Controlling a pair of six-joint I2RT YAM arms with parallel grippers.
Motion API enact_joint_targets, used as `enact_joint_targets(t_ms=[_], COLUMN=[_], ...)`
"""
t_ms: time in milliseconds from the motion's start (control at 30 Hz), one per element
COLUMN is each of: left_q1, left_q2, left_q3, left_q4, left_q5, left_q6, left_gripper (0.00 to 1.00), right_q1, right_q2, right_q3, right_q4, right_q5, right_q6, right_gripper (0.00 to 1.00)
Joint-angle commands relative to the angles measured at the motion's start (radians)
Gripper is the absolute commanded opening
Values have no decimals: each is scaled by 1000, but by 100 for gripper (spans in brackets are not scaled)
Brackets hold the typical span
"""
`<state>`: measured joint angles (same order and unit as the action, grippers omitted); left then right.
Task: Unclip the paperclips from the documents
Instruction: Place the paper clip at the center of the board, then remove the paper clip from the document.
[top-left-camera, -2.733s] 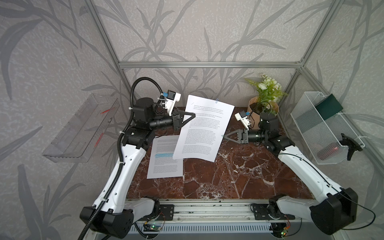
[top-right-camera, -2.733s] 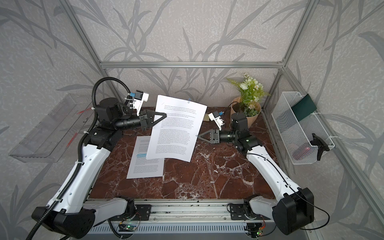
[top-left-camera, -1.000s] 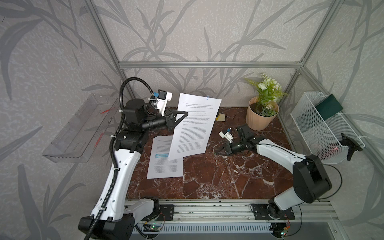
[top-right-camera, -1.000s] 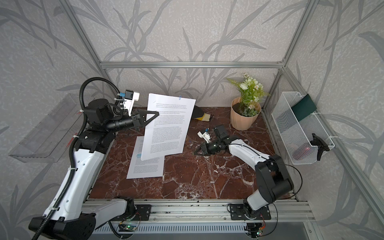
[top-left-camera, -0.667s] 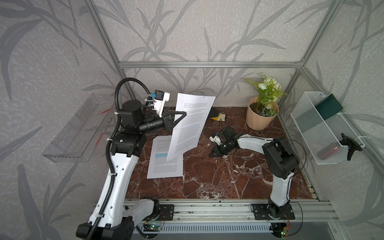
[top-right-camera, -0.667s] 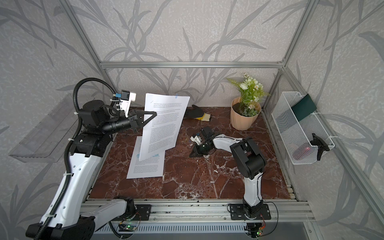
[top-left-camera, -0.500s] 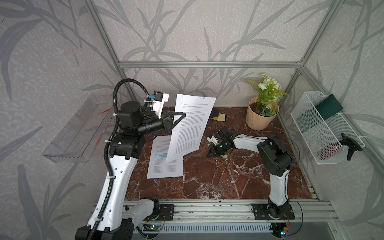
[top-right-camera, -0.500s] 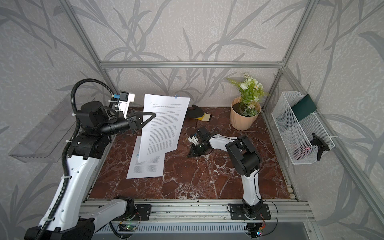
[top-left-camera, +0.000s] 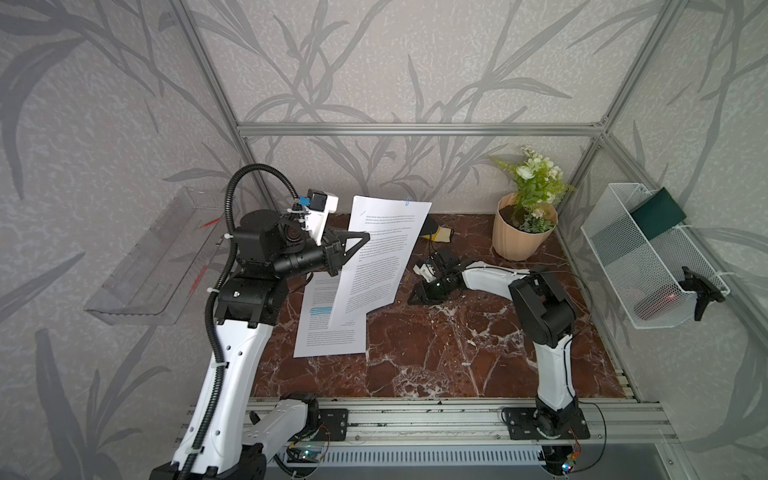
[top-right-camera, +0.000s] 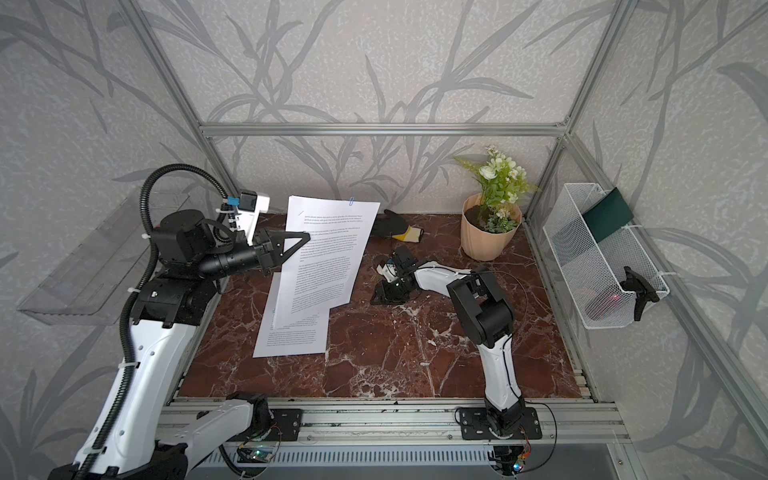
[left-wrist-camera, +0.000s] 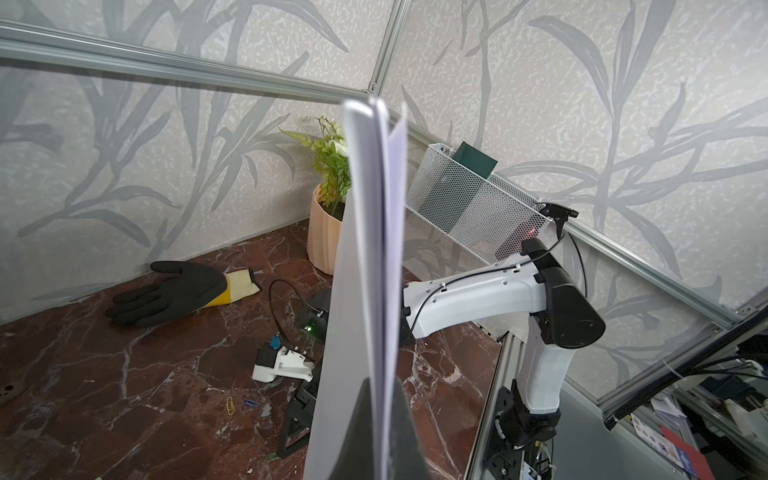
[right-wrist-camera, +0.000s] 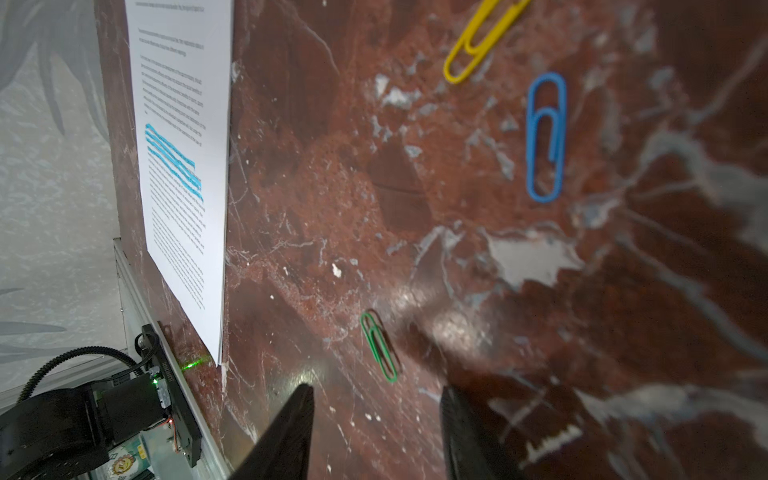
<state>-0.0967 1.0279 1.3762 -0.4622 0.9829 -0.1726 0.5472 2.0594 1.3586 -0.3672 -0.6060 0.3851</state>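
Table (top-left-camera: 415, 353), red-brown marble top, white veins; document (top-left-camera: 332, 332) lying flat toward the left side, blue-marked lines mid-page; yellow paperclip (right-wrist-camera: 478, 41), blue paperclip (right-wrist-camera: 546, 137), green paperclip (right-wrist-camera: 379, 347), loose near the middle; black glove (top-right-camera: 395, 226), yellow cuff, at the back; potted plant (top-left-camera: 521, 235), back right corner.

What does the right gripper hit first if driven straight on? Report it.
The right gripper, jaws open, likely meets the marble tabletop first, at or beside the green paperclip just ahead; depth is unclear.
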Motion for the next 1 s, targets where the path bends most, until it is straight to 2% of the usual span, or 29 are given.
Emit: enact_joint_targets(t_ms=[0,133,300,400,467,567,700,833,967], left_q1=[4,4,3,3,3,2,3,-2,-15], left_q2=[-32,-41,-45,-37,-29,-22,-17,-19,0], left_q3=[-6,-25,-51,-56,-52,-44,-38,-65,-74], left_q4=[-31,-48,-39,-79,-143,-200,-319,-333,-383], left_q5=[-10,10,25,45,59,24,18,4,23], left_q6=[111,216,265,349,461,554,777,829,886], left_gripper=[0,0,0,0,0,0,0,0,0], right_q1=[-30,-39,-43,-62,-81,-115,-123,-116,-112], right_q2=[-143,-285,-462,-554,-610,-659,-658,-670,-750], right_q3=[-10,18,87,98,97,125,234,302,227], right_q4=[-113,-255,-420,-440,-442,-483,-605,-684,-613], right_q5=[0,-9,-33,-62,-71,-94,-132,-153,-163], right_q6=[-4,-36,-151,-192,-198,-201,-228,-283,-361], right_gripper=[56,56,57,58,58,57,57,57,57])
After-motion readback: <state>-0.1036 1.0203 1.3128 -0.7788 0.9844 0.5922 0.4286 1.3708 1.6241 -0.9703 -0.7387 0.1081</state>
